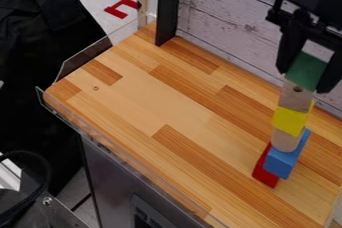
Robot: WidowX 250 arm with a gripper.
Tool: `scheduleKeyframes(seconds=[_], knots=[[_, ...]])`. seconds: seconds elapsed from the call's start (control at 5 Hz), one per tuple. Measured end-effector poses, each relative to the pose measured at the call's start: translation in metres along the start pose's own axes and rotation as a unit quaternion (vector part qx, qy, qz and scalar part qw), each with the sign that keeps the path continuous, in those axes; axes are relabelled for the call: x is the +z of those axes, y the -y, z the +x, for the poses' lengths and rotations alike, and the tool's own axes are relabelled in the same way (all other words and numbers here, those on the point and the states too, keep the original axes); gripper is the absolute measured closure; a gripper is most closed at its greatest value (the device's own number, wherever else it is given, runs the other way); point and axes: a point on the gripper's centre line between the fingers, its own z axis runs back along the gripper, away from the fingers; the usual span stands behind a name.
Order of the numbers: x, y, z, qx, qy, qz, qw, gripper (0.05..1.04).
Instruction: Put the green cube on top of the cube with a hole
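Gripper [303, 80] is hanging over the right side of the wooden tabletop [180, 104], entering from the upper right of the view. Its two fingers are pinching the green cube [306, 71], one pressing on each side. The green cube is sitting at the head of a block tower, its lower edge meeting the top of the wooden cube with a hole [295, 98]; whether its full weight is resting there, cannot tell.

Tower, continuing downward: the holed cube is standing on a yellow cube [290, 121], which is resting on a pale wooden cylinder [285, 141]. The cylinder is standing on a blue block [283, 160]. A red block [266, 170] is showing at the blue block's left and partly behind it; whether it is bearing the blue block, cannot tell.

Surroundings: a whitewashed plank wall [230, 19] is rising behind the tabletop, a black post [167, 9] is standing at the far edge, and a red bracket-shaped piece [115, 11] is lying beyond.
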Motion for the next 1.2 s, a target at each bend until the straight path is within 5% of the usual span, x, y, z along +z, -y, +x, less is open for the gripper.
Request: scheduleKeyframes(seconds=[0.6,0.8,1.0,1.2], knots=[[-0.012,0.005,-0.002,0.005,-0.025,-0.004,0.9997,0.453],[-0.012,0.003,-0.002,0.011,-0.025,0.0,0.9996,0.176],[-0.01,-0.001,-0.001,0.022,-0.026,0.0,0.9994,0.07],[0.008,-0.009,-0.001,0.04,-0.005,-0.014,0.9991,0.078]])
